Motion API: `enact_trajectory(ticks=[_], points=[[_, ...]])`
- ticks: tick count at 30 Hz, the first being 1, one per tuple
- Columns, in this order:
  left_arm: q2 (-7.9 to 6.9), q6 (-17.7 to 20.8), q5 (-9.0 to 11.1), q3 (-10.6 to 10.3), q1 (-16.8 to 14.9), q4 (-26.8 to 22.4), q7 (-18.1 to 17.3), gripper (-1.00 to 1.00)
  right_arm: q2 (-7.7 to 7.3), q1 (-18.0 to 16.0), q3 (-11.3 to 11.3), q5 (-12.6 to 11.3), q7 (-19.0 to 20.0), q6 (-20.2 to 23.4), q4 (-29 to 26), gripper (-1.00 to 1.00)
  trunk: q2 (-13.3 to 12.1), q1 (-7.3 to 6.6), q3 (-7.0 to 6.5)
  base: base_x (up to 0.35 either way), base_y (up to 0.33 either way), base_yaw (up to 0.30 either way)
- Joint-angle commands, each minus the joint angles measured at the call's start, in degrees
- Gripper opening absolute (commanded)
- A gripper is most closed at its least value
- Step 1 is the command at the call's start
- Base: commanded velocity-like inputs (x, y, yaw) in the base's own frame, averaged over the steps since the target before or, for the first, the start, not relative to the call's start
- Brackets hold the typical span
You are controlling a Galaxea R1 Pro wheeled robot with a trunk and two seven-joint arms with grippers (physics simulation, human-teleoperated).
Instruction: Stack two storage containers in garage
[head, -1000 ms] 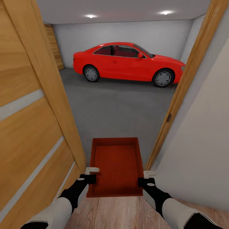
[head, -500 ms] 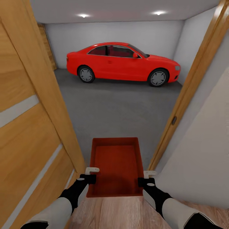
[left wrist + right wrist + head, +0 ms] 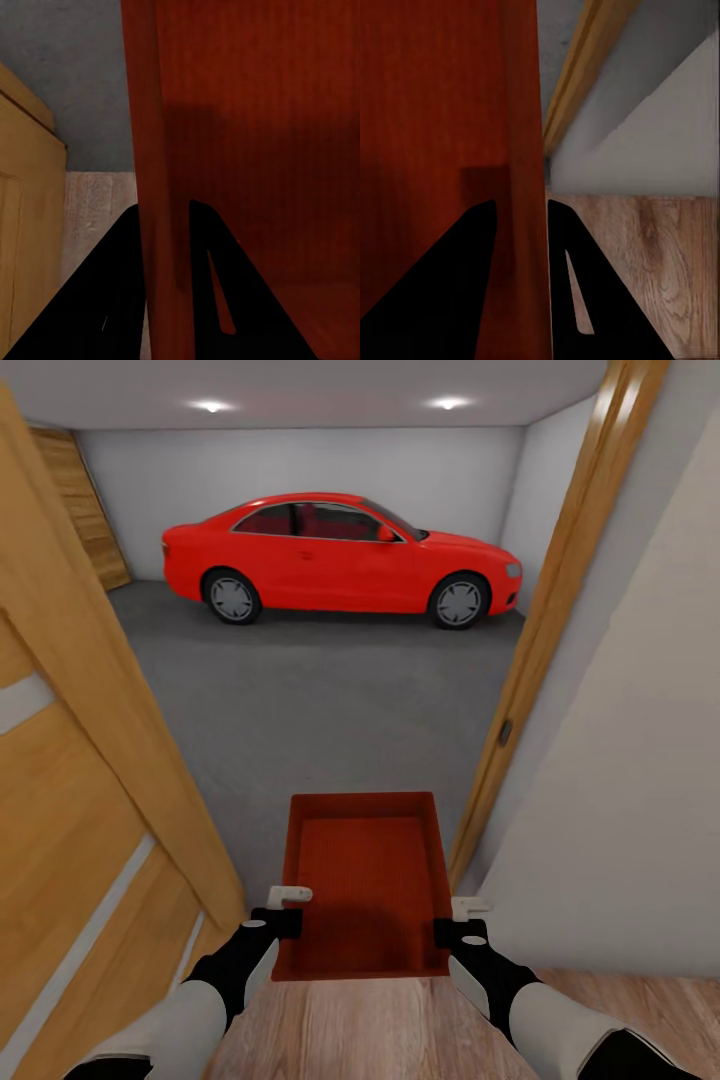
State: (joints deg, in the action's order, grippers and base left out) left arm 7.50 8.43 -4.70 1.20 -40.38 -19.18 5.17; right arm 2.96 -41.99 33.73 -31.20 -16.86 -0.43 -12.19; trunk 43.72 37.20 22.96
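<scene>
I carry the box (image 3: 362, 885) at twelve o'clock, long axis pointing ahead; left gripper (image 3: 284, 909) and right gripper (image 3: 462, 920) each pinch a side wall, equally near.

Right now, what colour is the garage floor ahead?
Dark grey, matte concrete floor; clearest in the head view.

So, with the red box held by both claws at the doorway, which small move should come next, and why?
Probably roll straight forward through the doorway. The storage container is clamped by the left claw and right claw, and the garage floor lies just ahead.
</scene>
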Motion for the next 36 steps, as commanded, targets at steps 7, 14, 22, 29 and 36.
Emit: enact_trajectory(ticks=[7,14,22,29,36], points=[[0.23,0.0,0.5,-1.6,0.0,0.7,0.3,-1.0,0.02,-0.1,-0.1,0.6,-0.7,-0.1,0.0,-1.0,0.1,0.01,0.06,0.0,0.0,-0.031],[0.23,0.4,0.5,-1.6,0.0,0.7,0.1,-1.0,0.02,-0.1,-0.1,0.6,-0.7,-0.1,0.0,-1.0,0.1,0.01,0.06,0.061,0.196,-0.001],[0.23,0.2,0.5,-1.6,0.0,0.7,0.1,-1.0,0.02,-0.1,-0.1,0.6,-0.7,-0.1,0.0,-1.0,0.1,0.01,0.06,0.086,0.224,0.0],[0.23,-0.1,0.5,-1.6,0.0,0.7,0.2,-1.0,0.02,-0.1,-0.1,0.6,-0.7,-0.1,0.0,-1.0,0.1,0.01,0.06,0.006,0.014,0.0],[0.23,-0.1,0.5,-1.6,0.0,0.7,0.2,-1.0,0.02,-0.1,-0.1,0.6,-0.7,-0.1,0.0,-1.0,0.1,0.01,0.06,0.0,0.0,0.0]])
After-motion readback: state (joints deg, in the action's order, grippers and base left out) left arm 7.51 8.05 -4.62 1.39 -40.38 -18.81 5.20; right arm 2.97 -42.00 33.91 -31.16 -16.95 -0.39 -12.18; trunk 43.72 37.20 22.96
